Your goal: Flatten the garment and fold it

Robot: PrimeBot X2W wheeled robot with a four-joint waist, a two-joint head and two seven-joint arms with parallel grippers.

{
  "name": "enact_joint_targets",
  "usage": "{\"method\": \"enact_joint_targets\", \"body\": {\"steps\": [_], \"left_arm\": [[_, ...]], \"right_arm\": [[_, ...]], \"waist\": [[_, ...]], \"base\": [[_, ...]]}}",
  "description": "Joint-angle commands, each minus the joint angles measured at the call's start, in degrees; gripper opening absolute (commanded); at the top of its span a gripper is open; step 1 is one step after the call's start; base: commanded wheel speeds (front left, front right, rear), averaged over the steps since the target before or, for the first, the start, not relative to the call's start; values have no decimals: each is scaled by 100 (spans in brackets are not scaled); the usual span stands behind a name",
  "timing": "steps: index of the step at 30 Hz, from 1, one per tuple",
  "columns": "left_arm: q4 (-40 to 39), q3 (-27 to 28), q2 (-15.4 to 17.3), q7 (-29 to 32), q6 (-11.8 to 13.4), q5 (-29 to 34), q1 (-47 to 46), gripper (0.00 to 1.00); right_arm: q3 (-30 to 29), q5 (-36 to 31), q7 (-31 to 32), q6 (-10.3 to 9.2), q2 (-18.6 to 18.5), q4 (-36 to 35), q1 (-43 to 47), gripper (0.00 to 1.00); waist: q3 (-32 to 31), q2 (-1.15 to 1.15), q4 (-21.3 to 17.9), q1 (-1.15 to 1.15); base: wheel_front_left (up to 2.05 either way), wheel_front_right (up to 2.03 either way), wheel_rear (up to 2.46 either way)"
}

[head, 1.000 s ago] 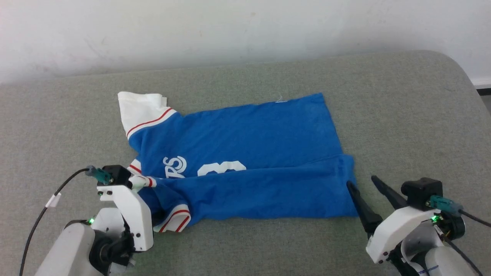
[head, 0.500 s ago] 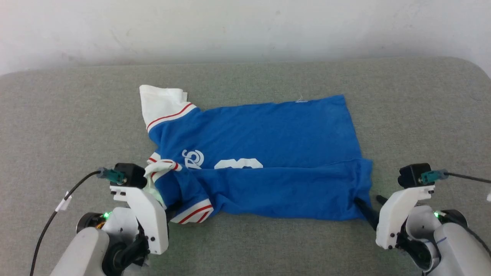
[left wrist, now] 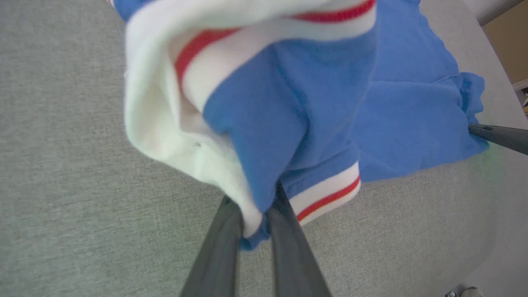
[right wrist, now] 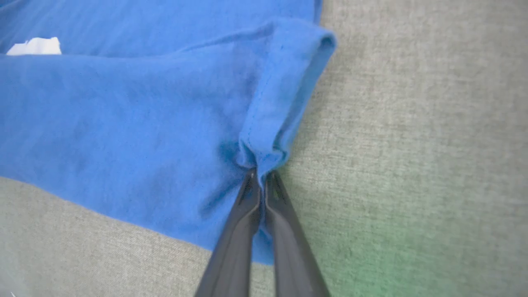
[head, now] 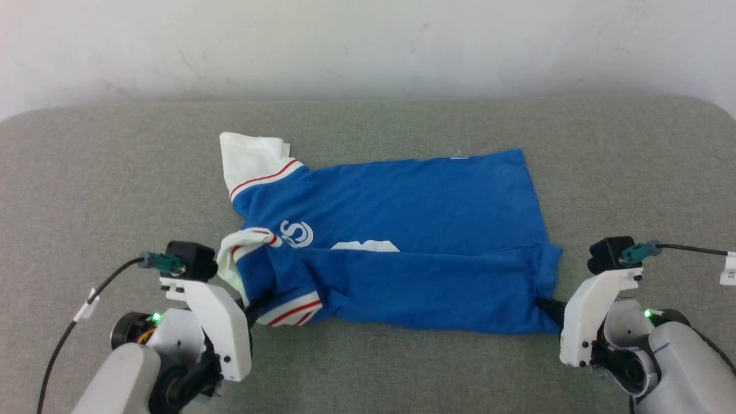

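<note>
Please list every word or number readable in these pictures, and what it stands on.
"S": white lettering on the blue shirt, the rest hidden by a fold.
White number on the shirt: only its top shows, unreadable.
Cable tag at the right edge: too small to read.

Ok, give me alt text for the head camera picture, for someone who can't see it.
A blue shirt with white, red-striped sleeves lies on a grey surface, its near edge folded over part of the white number. The left gripper is shut on the near sleeve end, the right gripper on the near hem corner.
</note>
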Motion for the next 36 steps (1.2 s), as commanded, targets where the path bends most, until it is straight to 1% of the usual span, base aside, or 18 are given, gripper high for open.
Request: {"method": "enact_joint_targets", "body": {"steps": [1,5,9,12,16,19,22,23,24,25,28,33,36], "left_arm": [[-60,40,50,-49,39,34,80,0],[-381,146,165,-152,143,85,253,0],[-773,247,291,-176,292,111,579,0],[-1070,285,371,-152,399,117,897,0],[-1427,330,426,-106,612,87,1505,0],[-1552,354,389,-79,772,2,1955,0],[-1491,394,279,-155,839,-136,2225,0],[-1428,423,240,-214,847,-171,2257,4],[-1362,436,176,-241,874,-221,2283,27],[-1311,444,131,-267,903,-242,2298,100],[-1143,579,92,-489,996,-197,2261,100],[-1108,973,115,-1053,1225,22,1928,100],[-1099,1179,118,-1350,1331,127,1533,100]], "right_arm": [[110,-14,-44,14,93,15,184,0],[-58,-186,-608,14,-88,-611,336,0],[-312,-351,-736,14,-169,-1257,796,0],[-525,-458,-629,14,-144,-1752,1298,0],[-783,-633,-306,14,35,-2372,2046,0],[-888,-753,-55,14,234,-2693,2532,0],[-907,-923,51,14,384,-2788,2848,0],[-920,-961,55,14,454,-2781,2913,22],[-927,-968,25,14,534,-2757,2962,73],[-916,-1019,-37,14,571,-2731,2993,100],[-974,-1184,-551,14,676,-2802,2965,100],[-1264,-1459,-1693,14,881,-3047,2824,100],[-1324,-1654,-2096,14,956,-3144,2667,100]], "waist": [[-67,1,3,-1],[-296,1,14,-1],[-525,1,22,-1],[-671,1,31,-1],[-740,1,-24,-1],[-723,1,-76,-1],[-683,1,-116,-1],[-666,1,-123,-1],[-665,1,-125,-1],[-666,1,-126,-1],[-664,1,-136,-1],[-644,1,-174,-1],[-522,1,-235,-1]], "base": [[0,0,0],[0,0,0],[0,0,0],[0,0,0],[0,0,0],[0,0,0],[0,0,0],[0,0,0],[0,0,0],[0,0,0],[0,0,0],[0,0,0],[0,0,0]]}}
